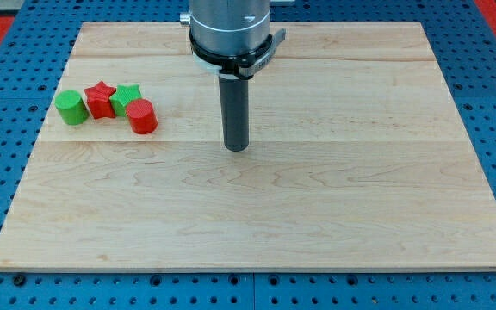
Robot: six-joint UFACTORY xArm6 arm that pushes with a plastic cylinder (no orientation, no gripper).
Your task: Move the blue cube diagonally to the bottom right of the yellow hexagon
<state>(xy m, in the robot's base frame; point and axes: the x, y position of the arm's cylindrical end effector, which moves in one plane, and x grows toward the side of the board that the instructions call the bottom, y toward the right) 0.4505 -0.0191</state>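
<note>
Blue cube unseen; my tip [237,148] stands well right of red cylinder [142,116]; pincer unseen.

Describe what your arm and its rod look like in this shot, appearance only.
At the view's top, my arm's end is a pale grey cylinder ringed by a black clamp band with small tabs at both sides. Below it hangs a straight, dark grey round rod, ending in my tip, cut flat. No cables or markings show.
</note>
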